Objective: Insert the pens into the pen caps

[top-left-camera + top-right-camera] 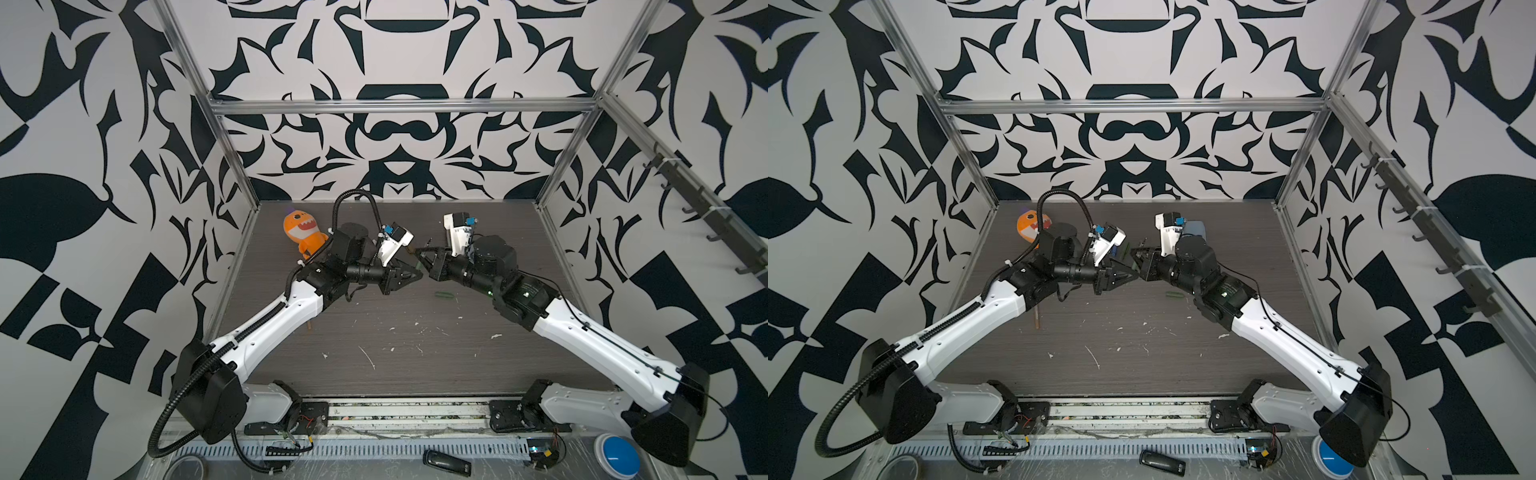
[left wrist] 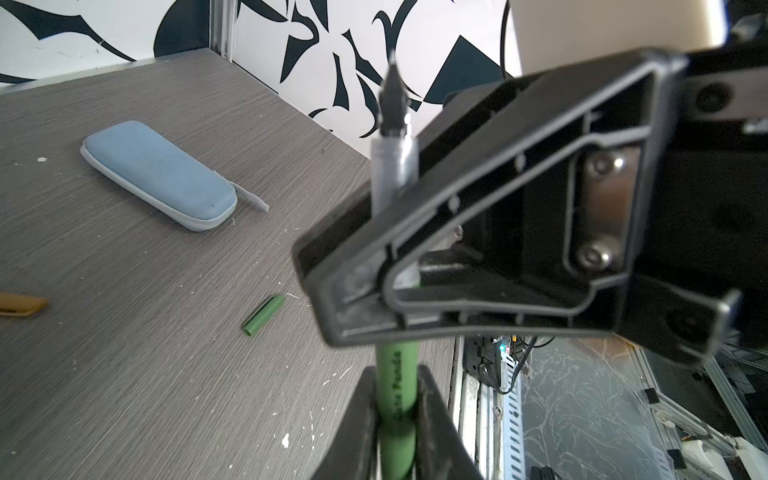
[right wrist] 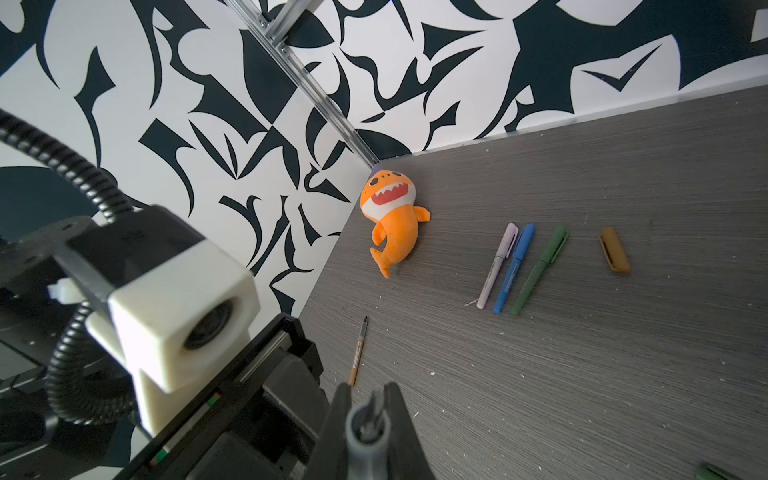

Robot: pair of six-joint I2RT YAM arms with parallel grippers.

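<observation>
Two grips clamp one uncapped green pen in mid-air: left pincer on its barrel, right pincer near the dark tip. Its loose green cap lies flat on the bench just beside them, nearer the right arm.

Left arm and right arm angle inward toward centre. Left end effector and right end effector face each other, nearly touching, both closed.
</observation>
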